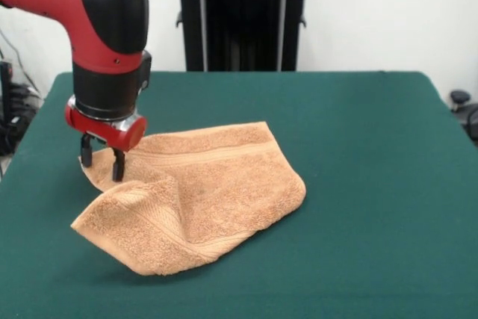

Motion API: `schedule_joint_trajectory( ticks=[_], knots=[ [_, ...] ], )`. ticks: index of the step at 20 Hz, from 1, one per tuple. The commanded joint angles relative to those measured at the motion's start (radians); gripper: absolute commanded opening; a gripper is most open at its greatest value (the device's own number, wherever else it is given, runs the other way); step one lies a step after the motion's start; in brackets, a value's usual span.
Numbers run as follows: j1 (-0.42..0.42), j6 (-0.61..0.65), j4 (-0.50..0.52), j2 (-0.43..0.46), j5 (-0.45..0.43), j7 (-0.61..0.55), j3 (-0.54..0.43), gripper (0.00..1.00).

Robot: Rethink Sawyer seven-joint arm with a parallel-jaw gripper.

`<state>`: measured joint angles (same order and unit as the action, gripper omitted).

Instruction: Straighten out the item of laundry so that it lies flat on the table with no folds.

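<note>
Towel [205, 196], orange-tan and folded over itself, lies left of the middle of the green table [373, 184], nearer its front edge. We see one flap doubled over at the front-left. The gripper [102, 160] stands at the towel's left end, its two black fingers a little apart, tips at the cloth; we cannot tell if they pinch it. Beyond the far edge stands the black pedestal [243, 16].

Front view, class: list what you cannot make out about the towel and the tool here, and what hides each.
- Towel: its underside and the layers under the fold, hidden by the top layer.
- Tag: none shows; perhaps folded under.
- Towel corner at the tool: partly covered by the fingers; whether they pinch it is unclear.
- Arm: cut off by the left and top edges.
</note>
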<state>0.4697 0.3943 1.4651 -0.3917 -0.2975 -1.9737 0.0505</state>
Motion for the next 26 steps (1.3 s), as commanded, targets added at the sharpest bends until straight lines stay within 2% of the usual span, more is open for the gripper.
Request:
schedule_joint_trajectory(
  ticks=[1,9,16,26],
  knots=[
    [0.078,0.142,0.019,-0.017,-0.007,0.093,-0.105,1.0],
    [0.072,0.133,-0.025,0.037,-0.009,0.054,-0.126,1.0],
    [0.046,0.066,-0.031,0.094,-0.006,-0.017,-0.116,1.0],
    [0.001,0.081,-0.002,0.072,0.027,-0.066,-0.107,1.0]
  ],
)
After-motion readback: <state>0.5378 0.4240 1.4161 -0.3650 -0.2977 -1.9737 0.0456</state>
